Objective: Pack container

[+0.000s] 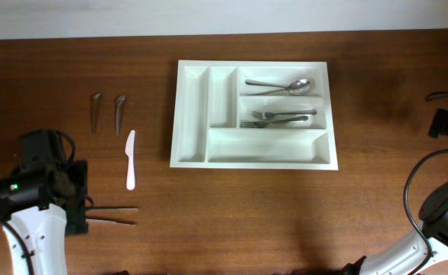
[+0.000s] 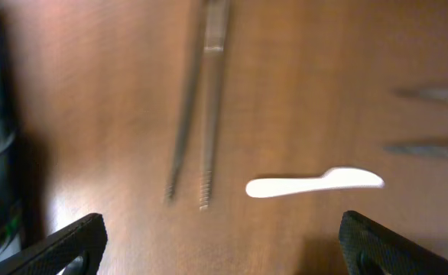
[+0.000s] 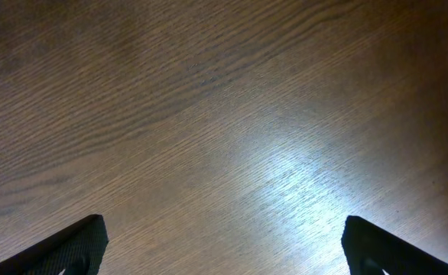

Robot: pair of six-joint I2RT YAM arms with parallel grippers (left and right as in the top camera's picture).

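While the left pincer (image 2: 223, 238) gapes, the container (image 1: 194, 114) lies well apart

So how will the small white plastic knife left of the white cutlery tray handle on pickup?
The small white plastic knife looks thin and flat, so probably light and slightly bendy. It lies flush on the smooth wooden table, so it may slide when nudged and be awkward to get under. Being flat, it should not roll.

The wooden table (image 1: 285, 221) carries the container (image 1: 254, 163), a white knife (image 1: 131, 159), two metal utensils (image 1: 120, 113) and a pair of chopsticks.
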